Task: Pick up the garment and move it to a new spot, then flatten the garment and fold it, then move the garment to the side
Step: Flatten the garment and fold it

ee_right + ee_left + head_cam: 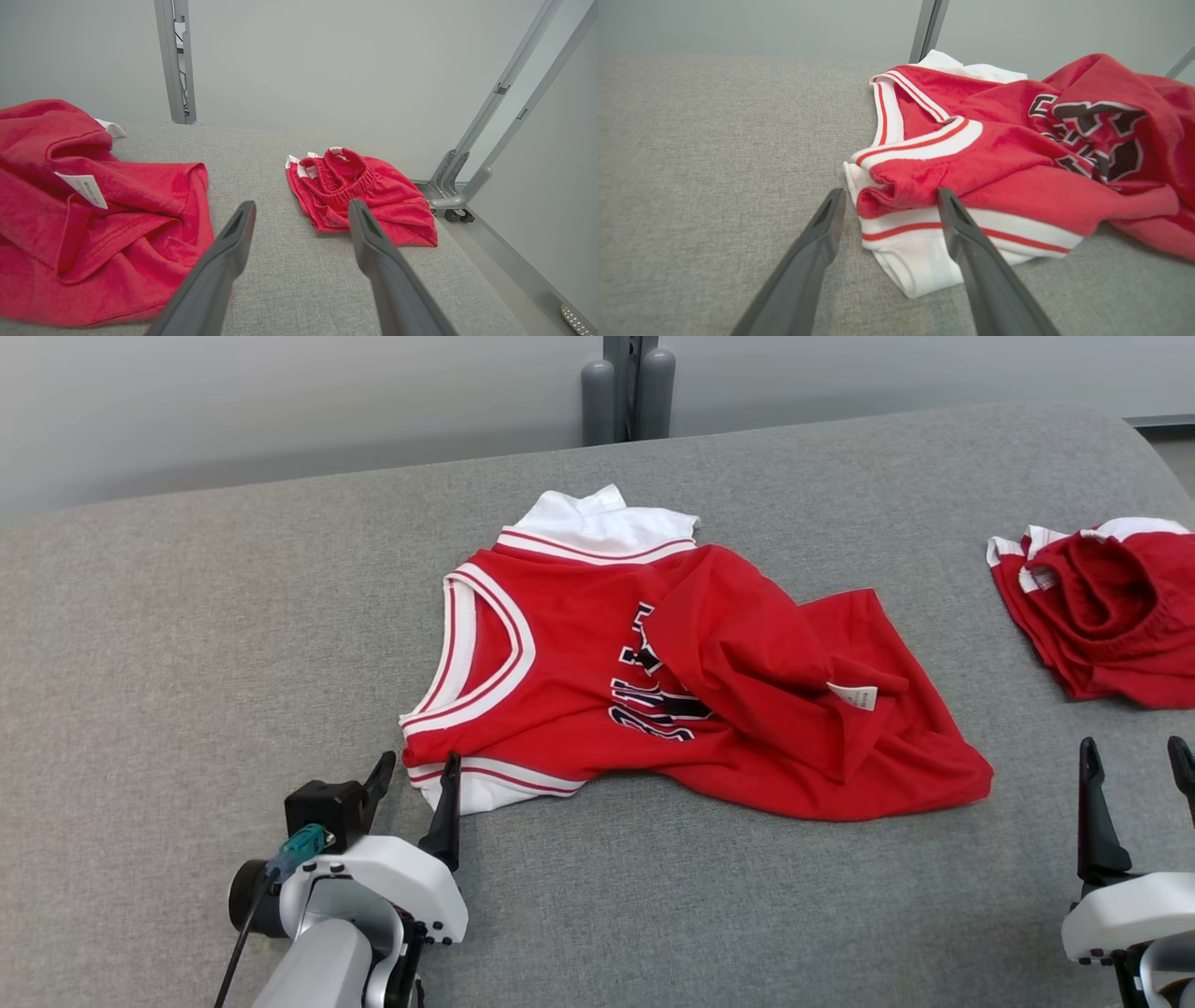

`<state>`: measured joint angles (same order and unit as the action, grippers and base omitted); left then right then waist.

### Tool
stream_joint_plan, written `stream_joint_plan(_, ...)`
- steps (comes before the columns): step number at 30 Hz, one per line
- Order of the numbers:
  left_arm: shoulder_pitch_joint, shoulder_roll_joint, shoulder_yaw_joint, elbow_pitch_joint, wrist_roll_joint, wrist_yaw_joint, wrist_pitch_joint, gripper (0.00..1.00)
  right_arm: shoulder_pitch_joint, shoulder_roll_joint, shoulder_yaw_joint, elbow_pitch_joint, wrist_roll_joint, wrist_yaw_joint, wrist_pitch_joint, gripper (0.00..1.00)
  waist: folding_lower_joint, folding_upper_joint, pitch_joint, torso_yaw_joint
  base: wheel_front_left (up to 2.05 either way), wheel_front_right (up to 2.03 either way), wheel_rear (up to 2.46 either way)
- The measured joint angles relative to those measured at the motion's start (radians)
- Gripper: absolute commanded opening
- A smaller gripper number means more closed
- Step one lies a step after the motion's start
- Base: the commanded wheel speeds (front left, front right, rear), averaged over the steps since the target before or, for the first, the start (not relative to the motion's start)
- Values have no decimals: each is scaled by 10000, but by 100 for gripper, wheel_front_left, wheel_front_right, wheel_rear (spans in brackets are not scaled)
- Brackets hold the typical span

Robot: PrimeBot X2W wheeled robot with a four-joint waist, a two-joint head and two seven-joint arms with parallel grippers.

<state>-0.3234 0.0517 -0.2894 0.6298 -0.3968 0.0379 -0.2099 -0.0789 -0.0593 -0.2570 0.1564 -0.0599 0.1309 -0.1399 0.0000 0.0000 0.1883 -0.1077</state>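
Jersey (738, 728) and shorts (1111, 616) on grey mattress (233, 663)

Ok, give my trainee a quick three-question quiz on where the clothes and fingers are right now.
1. True or false: the red jersey lies spread flat on the grey table.
2. The open left fingers are nearest which part of it? A) white-trimmed corner B) care label C) printed lettering
3. Fill in: the red shorts lie to the jersey's ____, by the robot's sides.
Key: 1 false, it is bunched and folded over itself; 2 A; 3 right.
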Motion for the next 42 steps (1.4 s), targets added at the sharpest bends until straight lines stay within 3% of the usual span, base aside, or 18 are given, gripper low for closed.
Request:
stream_joint_plan(4,-269,75,-178,596,-10,-341,157,100,-63,-65,65,150,42,0,-46,100,0,0,-20,-99,0,0,0)
stream_joint_plan(5,-334,81,-203,719,-12,-416,148,71,-85,-67,54,174,40,0,-79,100,0,0,-30,-119,0,0,0)
stream_joint_plan(6,-395,75,-207,807,-12,-464,92,35,-113,-69,56,199,40,0,-125,100,0,0,-43,-134,0,0,0)
stream_joint_plan(7,-477,75,-222,905,-12,-497,25,9,-135,-69,58,224,40,0,-148,100,0,0,-62,-145,0,0,0)
stream_joint_plan(8,-552,79,-245,968,-6,-516,-52,0,-139,-69,52,257,38,0,-165,100,0,0,-84,-152,0,0,0)
stream_joint_plan(16,-666,77,-451,320,594,-535,-502,0,-103,-21,-46,477,6,0,-368,100,0,0,-293,68,0,0,0)
stream_joint_plan(24,992,155,-290,-3010,1574,-249,-516,0,-23,10,-267,548,6,0,-456,100,0,0,-456,724,0,0,0)
stream_joint_plan(32,2013,211,-1080,-5668,2477,-205,-518,0,-25,40,-270,608,4,0,-497,100,0,0,-596,1144,0,0,0)
stream_joint_plan(37,1888,230,-1147,-5651,2449,-236,-401,0,-131,52,-63,665,8,0,-523,100,0,0,-465,998,0,0,0)
stream_joint_plan(42,1036,257,-560,-3831,1766,-290,-155,0,-427,67,165,828,73,0,-545,100,0,0,-202,582,0,0,0)
